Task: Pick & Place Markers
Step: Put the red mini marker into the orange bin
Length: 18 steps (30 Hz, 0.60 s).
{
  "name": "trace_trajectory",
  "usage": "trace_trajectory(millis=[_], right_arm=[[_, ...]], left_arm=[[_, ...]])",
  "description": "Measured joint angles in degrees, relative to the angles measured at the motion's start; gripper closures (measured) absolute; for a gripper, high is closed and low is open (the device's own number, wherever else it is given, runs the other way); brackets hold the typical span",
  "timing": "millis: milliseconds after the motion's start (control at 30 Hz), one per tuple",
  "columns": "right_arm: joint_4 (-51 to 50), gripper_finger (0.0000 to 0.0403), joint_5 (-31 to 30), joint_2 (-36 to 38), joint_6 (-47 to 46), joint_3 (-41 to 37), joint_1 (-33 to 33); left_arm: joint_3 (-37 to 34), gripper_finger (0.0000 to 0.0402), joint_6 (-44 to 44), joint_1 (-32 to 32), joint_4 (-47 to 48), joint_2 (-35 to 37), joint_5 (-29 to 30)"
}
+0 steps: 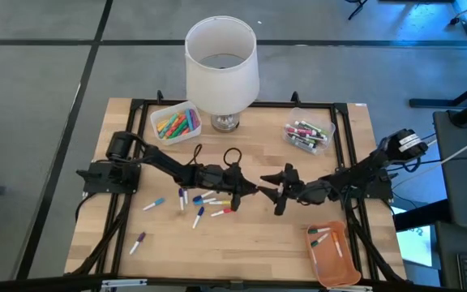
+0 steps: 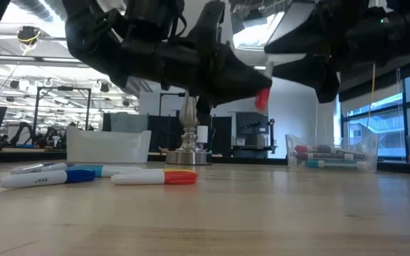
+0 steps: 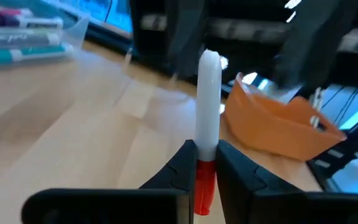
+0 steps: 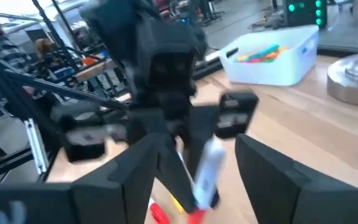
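The left gripper (image 3: 207, 163) is pinched on a short white-barrelled marker with a red cap (image 3: 207, 118), holding it by the capped end so the white barrel stands upward, crosswise to the fingers. It hangs above the middle of the wooden table (image 1: 242, 247), clear of the surface. In the high view the left gripper (image 1: 247, 190) points toward the right gripper (image 1: 280, 191), which faces it from just beside, the two nearly tip to tip.

The right gripper (image 4: 194, 168) has its jaws spread, one dark finger on either side of the marker's free white end (image 4: 205, 173). That is the relation the next move seems to hinge on: the marker's long axis stands roughly upright, across the line between the two grippers, with its bare end up. The right wrist view is smeared, so I cannot be sure whether the fingers touch the barrel or merely bracket it; they look apart from it.

My reading is a handover, the right arm being nearer the orange plastic tray (image 1: 335, 258) at the table's right front corner, which already holds a few markers. Other loose markers (image 1: 203, 198) lie on the wood below the left arm.
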<state>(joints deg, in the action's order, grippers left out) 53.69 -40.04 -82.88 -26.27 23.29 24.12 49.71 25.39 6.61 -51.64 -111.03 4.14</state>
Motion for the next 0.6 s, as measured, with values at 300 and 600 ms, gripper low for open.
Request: trace_trajectory(millis=[300,600], right_arm=[[0.7,0.0273,-0.9,-2.5,-0.3,0.0,0.0],[2.6,0.0375,2.1,-2.4,4.4,0.1,0.0]], left_arm=[[0.0,0.0363,1.1,0.0,-0.7,0.5,-1.2],[0.0,0.0324,2.8,0.0,-1.3,0.5,0.0]])
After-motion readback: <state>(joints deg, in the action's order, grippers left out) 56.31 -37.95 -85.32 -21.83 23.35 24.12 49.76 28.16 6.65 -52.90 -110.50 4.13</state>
